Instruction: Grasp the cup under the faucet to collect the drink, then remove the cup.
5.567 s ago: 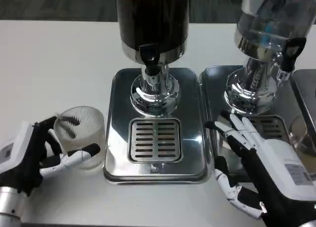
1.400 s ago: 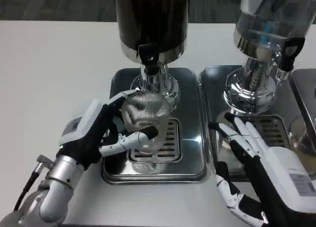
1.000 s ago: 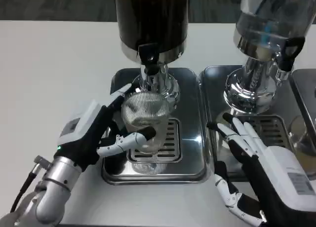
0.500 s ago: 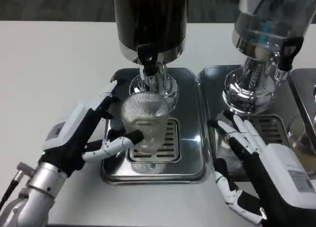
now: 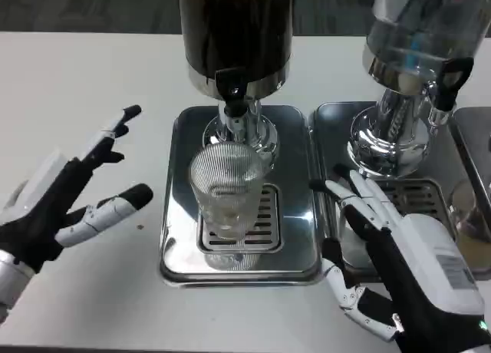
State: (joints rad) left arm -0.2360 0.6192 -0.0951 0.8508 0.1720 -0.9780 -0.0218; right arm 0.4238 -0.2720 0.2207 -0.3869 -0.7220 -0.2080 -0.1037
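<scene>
White worktop [image 5: 84, 77] spreads across the scene, with a dark floor strip at twelve o'clock. On it, at centre, stands a tall dark-bodied drink dispenser [image 5: 235, 31] with a chrome base and a black faucet [image 5: 232, 88] pointing down. A second dispenser with a clear, bluish tank and chrome stand [image 5: 414, 54] sits at two o'clock from the centre. Each rests on its own shiny steel drip tray; the central tray [image 5: 295, 207] carries a slotted grate [image 5: 265, 222], and the neighbouring tray [image 5: 330, 130] lies just beside it at three o'clock.

The right hand [image 5: 399, 253], white-backed with black and white fingers, lies at four o'clock with its fingers spread and extended over the seam between the two trays, holding nothing. The left hand [image 5: 65, 199] is at eight o'clock over the bare worktop, fingers wide apart and clear of everything, well to the side of the tray.

The clear ribbed glass cup [image 5: 224, 192] stands upright on the grate, directly below the faucet, untouched by either hand.
</scene>
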